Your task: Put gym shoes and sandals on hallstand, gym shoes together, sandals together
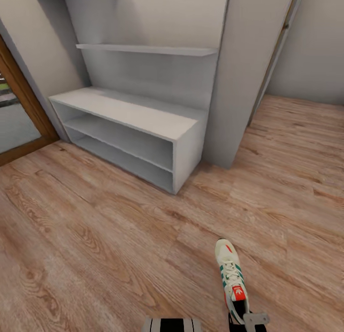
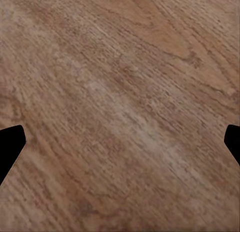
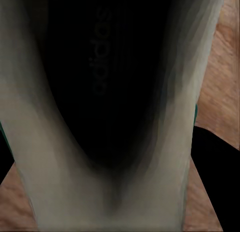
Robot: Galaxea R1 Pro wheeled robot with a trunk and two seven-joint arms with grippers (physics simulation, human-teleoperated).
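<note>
Corridor floor (image 1: 95, 236) w/ hallstand (image 1: 143, 117) ahead; right jaws grip gym shoe (image 1: 232, 279), left jaws spread over planks.

a brown wooden door frame (image 1: 24, 100) beside grey walls (image 1: 310, 45).

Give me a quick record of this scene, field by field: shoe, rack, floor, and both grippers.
gym shoe: one, toe toward the rack, heel at the right gripper
hallstand: top and both shelves bare
corridor floor: wood planks
left gripper: open over bare floor
right gripper: at the shoe's heel opening; gripping the shoe
</note>
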